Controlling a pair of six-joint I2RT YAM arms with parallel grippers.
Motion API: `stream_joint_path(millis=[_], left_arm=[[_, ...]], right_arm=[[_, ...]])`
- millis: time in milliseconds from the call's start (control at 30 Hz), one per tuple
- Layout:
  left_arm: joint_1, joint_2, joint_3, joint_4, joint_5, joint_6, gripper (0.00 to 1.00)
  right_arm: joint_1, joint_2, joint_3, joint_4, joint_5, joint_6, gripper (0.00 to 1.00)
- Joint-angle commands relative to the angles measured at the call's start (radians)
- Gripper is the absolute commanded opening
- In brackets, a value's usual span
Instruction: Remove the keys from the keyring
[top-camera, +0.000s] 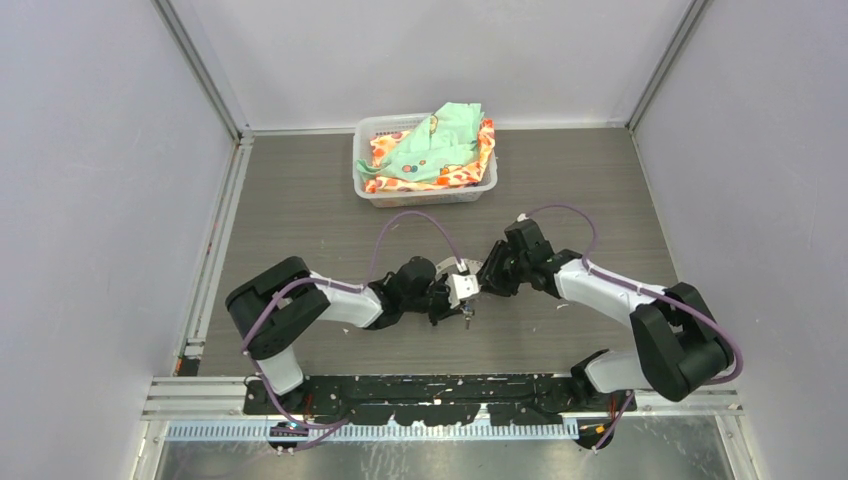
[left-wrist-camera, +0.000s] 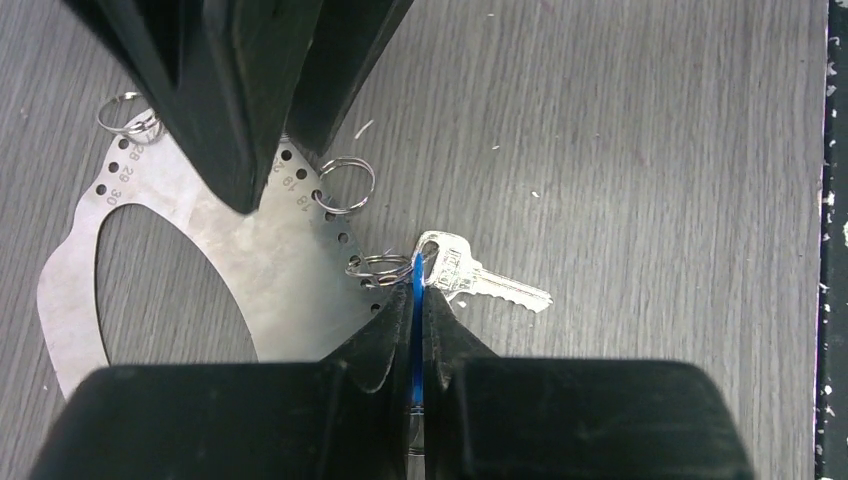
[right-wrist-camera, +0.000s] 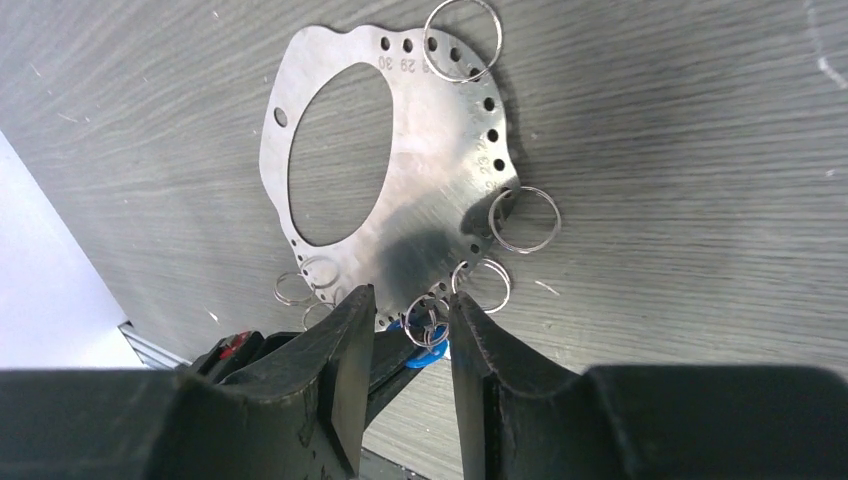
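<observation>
the left gripper (left-wrist-camera: 417, 298) is closed tight, its two fingers pinching the thin edge of the blue tag (left-wrist-camera: 416, 285), with only a sliver of blue showing between them. just past the fingertips a silver key (left-wrist-camera: 485, 282) sticks out to the right, lying flat over the table (left-wrist-camera: 650, 150). the head of the key and the tag meet at a small wire loop (left-wrist-camera: 380, 268) that passes through a hole in the rim of the keyring (left-wrist-camera: 270, 290), so the keys are not off it.

the keyring is a flat grey plate with a big oval hole, numbered small holes along its rim and several other loops (right-wrist-camera: 524, 219) hanging off the edge. in the top view it sits mid-table between the two arms, near the front.

the right gripper (right-wrist-camera: 410, 305) stands part way open, with a clear gap between its fingers. the near rim of the keyring and a cluster of loops show in that gap, with a bit of blue tag below. from the left wrist its black fingers (left-wrist-camera: 225, 110) come down over the far rim of the plate. i cannot tell whether they touch it.

at the back of the table a white basket (top-camera: 425, 196) holds green and orange cloths (top-camera: 430, 150), well apart from the arms.
</observation>
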Motion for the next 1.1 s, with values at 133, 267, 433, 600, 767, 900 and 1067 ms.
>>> stream_joint_path(millis=[133, 267, 433, 600, 767, 900, 1067], left_arm=[[-0.074, -0.034, -0.007, -0.050, -0.125, 0.092, 0.00], [-0.097, -0.045, -0.039, -0.034, -0.176, 0.096, 0.00], [-0.109, -0.049, -0.062, -0.018, -0.196, 0.098, 0.00], [-0.116, -0.046, -0.076, 0.004, -0.202, 0.102, 0.00], [-0.117, -0.043, -0.079, 0.014, -0.201, 0.103, 0.00], [-0.117, -0.044, -0.081, 0.016, -0.200, 0.101, 0.00], [-0.117, -0.054, -0.089, 0.006, -0.203, 0.103, 0.00]], right_arm=[[0.029, 0.067, 0.079, -0.072, -0.076, -0.070, 0.38], [0.043, 0.082, 0.088, -0.109, -0.106, -0.091, 0.34], [0.069, 0.090, 0.110, -0.159, -0.115, -0.113, 0.34], [0.101, 0.109, 0.132, -0.190, -0.101, -0.125, 0.34], [0.132, 0.157, 0.153, -0.183, -0.091, -0.120, 0.34], [0.143, 0.186, 0.160, -0.190, -0.068, -0.120, 0.33], [0.143, 0.187, 0.155, -0.204, -0.034, -0.122, 0.23]])
